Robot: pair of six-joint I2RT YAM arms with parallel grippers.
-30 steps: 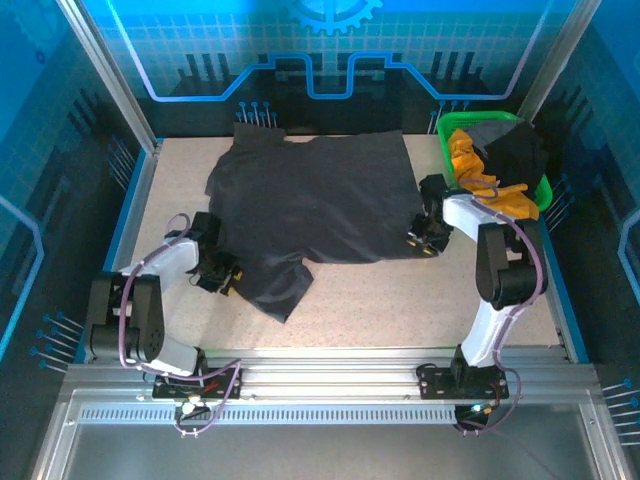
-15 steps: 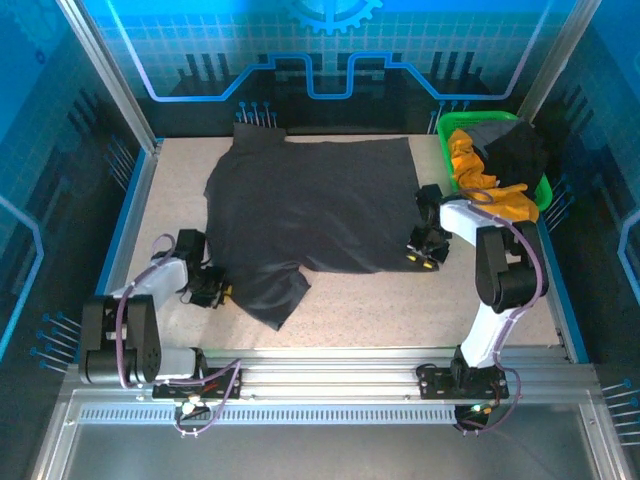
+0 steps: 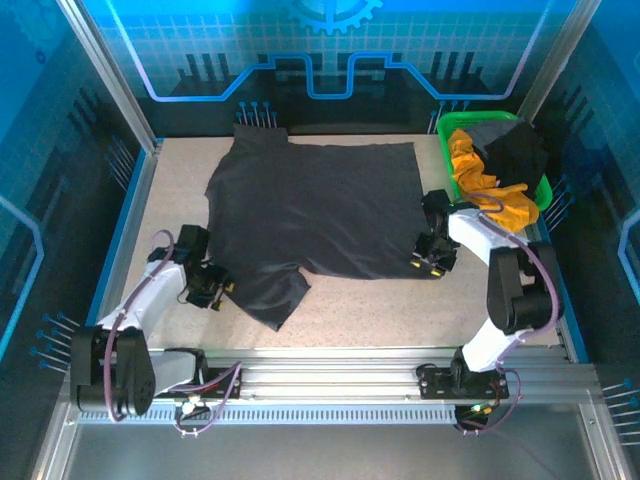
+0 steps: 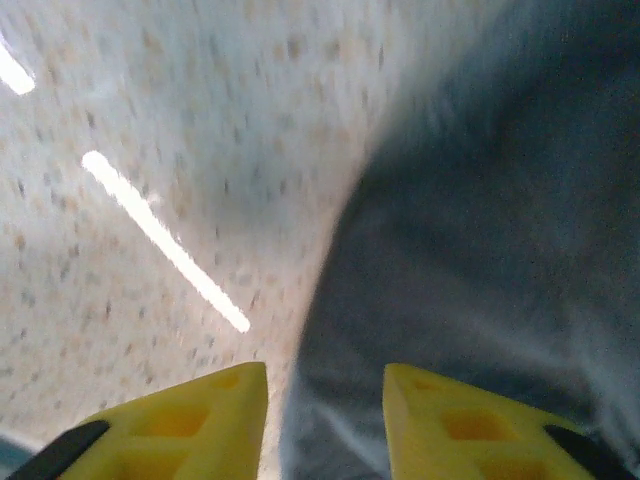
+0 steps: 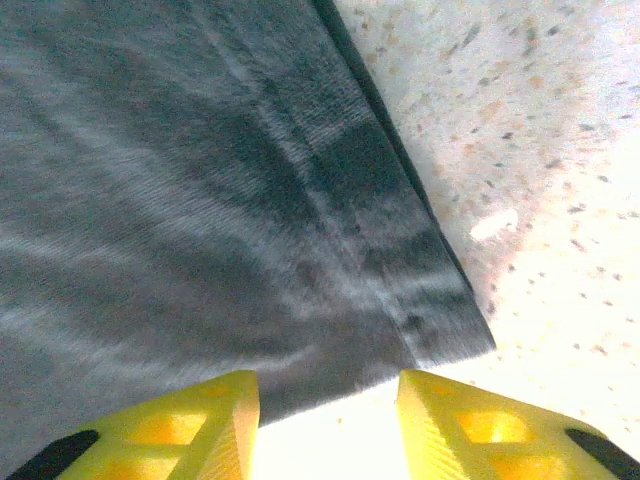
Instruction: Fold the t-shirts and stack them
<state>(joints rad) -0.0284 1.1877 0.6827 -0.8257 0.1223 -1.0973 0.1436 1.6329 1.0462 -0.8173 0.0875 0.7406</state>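
Low on the worktop (image 3: 400, 310), the left gripper (image 3: 211, 291) and right gripper (image 3: 432, 263) are held wide at edges of the shirt (image 3: 320, 210); the left wrist view is blurred.

The left gripper (image 4: 325, 425), its yellow fingers (image 4: 190, 420) spread apart at 6 o'clock, hangs over the blurred edge of a dark grey t-shirt (image 4: 480, 230) lying from 12 to 5 o'clock, with speckled table (image 4: 150, 110) and a glare streak (image 4: 165, 240) toward 9.

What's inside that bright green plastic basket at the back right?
Crumpled cloth fills the green basket: a mustard-yellow shirt spilling over its near rim, a black shirt, a grey shirt behind. They hide the basket's floor and anything beneath.
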